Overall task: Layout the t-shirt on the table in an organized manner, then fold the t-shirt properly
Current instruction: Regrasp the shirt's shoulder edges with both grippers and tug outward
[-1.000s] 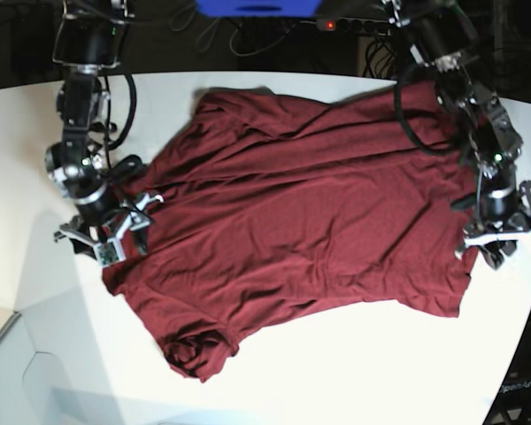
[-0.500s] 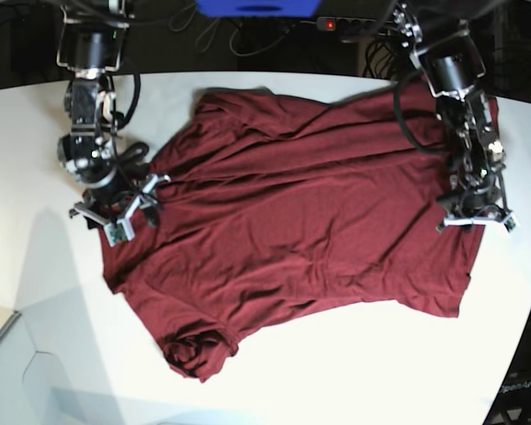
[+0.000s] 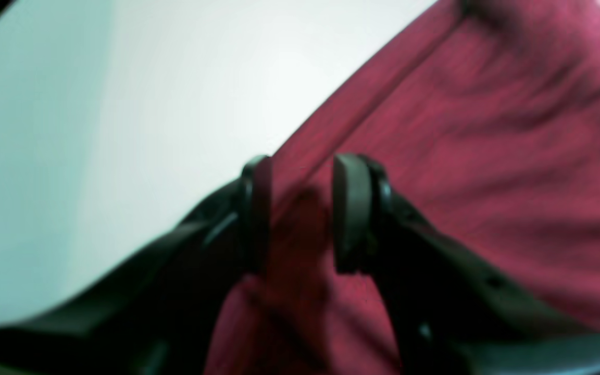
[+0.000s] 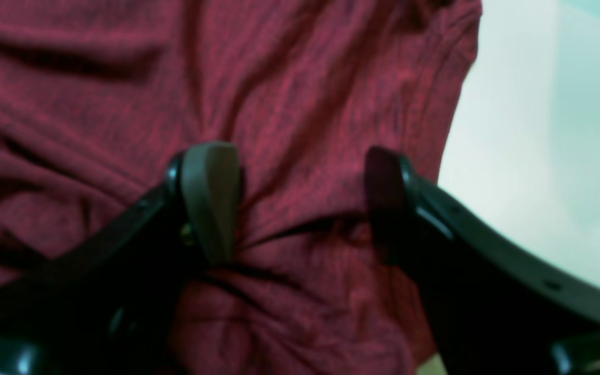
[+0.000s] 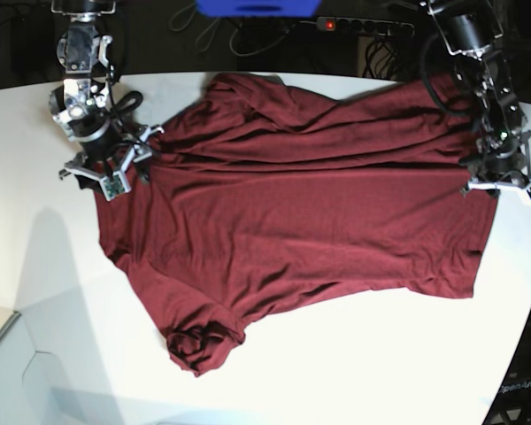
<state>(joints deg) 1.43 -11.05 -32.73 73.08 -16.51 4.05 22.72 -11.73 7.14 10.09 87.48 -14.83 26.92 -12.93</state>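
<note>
Both grippers pin opposite shirt edges: left gripper (image 3: 300, 213) apparently clamped on the t-shirt (image 5: 301, 212) hem, blurred; right gripper (image 4: 300, 203) wide, straddling bunched cloth. Even outward tension should flatten wrinkles.

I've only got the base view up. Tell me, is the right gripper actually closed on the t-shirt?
Observer: No. The right wrist view shows the right gripper with its jaws wide apart, both fingers down on the t-shirt near its edge.
Operator: And the left gripper, does it have the cloth?
Observer: In the left wrist view the left gripper straddles the shirt's hem, with cloth between jaws that stand partly apart. That view is too blurred to tell whether it is pinching.
</note>
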